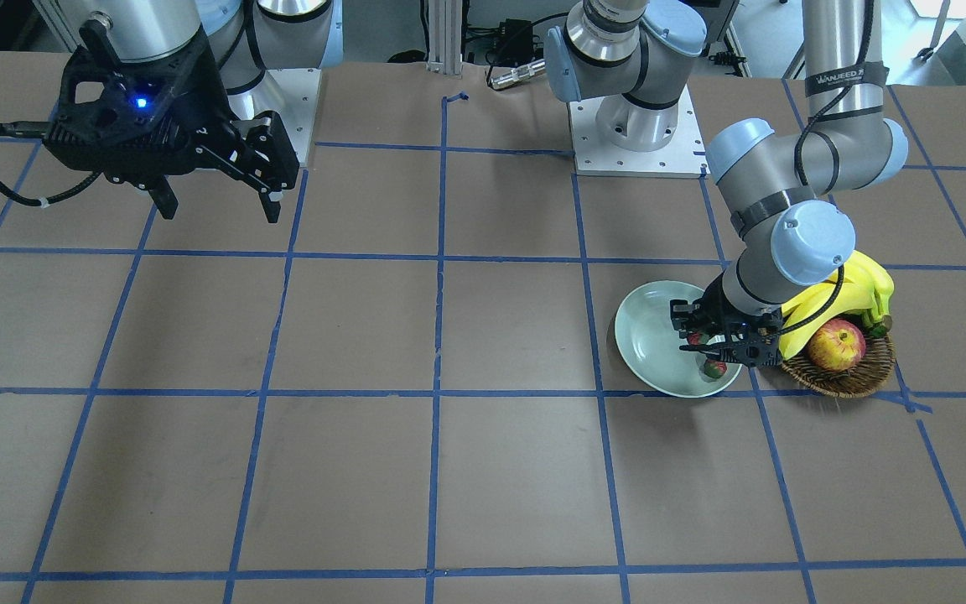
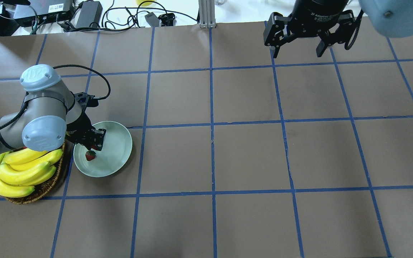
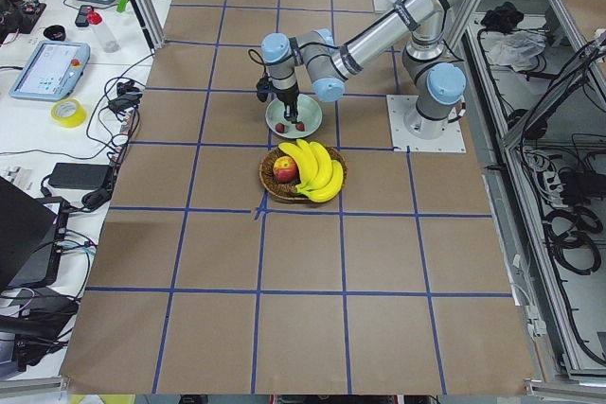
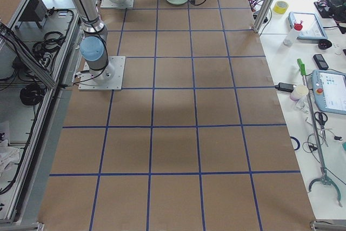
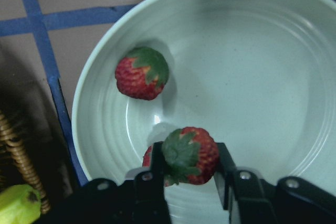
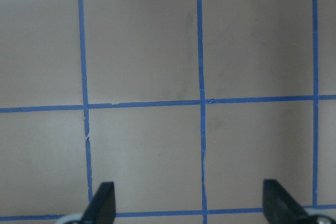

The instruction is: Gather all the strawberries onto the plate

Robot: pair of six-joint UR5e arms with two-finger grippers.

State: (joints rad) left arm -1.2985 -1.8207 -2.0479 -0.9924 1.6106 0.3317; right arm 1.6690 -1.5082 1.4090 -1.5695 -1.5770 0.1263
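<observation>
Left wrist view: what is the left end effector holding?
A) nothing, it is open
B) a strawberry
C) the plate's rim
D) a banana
B: a strawberry with a green cap sits clamped in the left end effector above the plate, and a second strawberry lies loose in the plate.

A brown woven basket sits on the brown table, which is crossed by a grid of blue tape lines, and holds a bunch of yellow bananas and a red-yellow apple touching them.
</observation>
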